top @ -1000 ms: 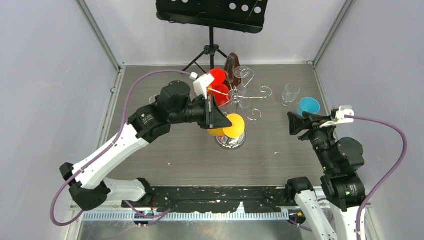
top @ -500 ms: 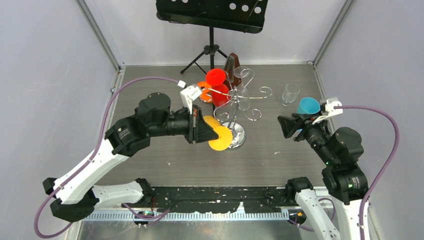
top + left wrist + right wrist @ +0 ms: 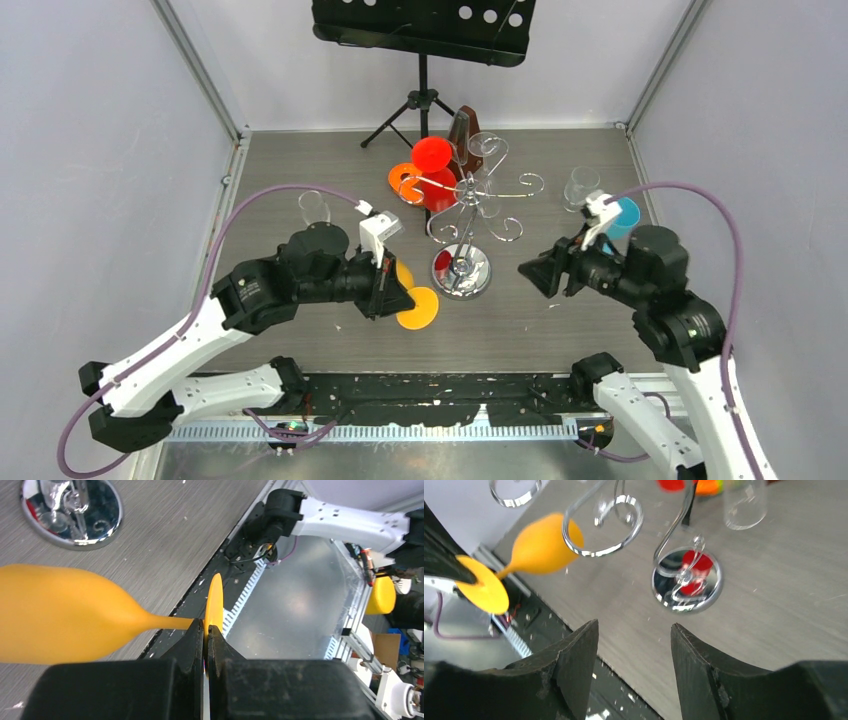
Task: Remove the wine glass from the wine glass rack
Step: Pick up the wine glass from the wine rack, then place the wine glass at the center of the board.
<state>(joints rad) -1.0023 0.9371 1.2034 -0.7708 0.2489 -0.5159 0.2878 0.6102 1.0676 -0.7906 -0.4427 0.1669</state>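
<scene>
The yellow wine glass (image 3: 60,615) lies sideways in my left gripper (image 3: 206,629), which is shut on the rim of its round foot (image 3: 215,597). From above, the yellow wine glass (image 3: 418,308) hangs clear of the wine glass rack (image 3: 470,195), to the front left of the rack's mirror base (image 3: 461,271). The left gripper (image 3: 400,298) is well above the table. My right gripper (image 3: 528,272) stands open and empty to the right of the base, facing it. In its own view the right gripper (image 3: 634,630) looks at the base (image 3: 686,580) and the yellow wine glass (image 3: 546,542).
One red glass (image 3: 433,155) and a clear one (image 3: 487,150) hang on the rack, with an orange foot (image 3: 405,180) beside them. A black music stand (image 3: 421,60) is at the back. Clear tumblers (image 3: 581,185) (image 3: 314,207) and a blue cup (image 3: 622,213) stand on the table.
My left gripper has pulled the yellow glass off the rack, back and down toward the front left. The right gripper has swung left toward the rack base.
</scene>
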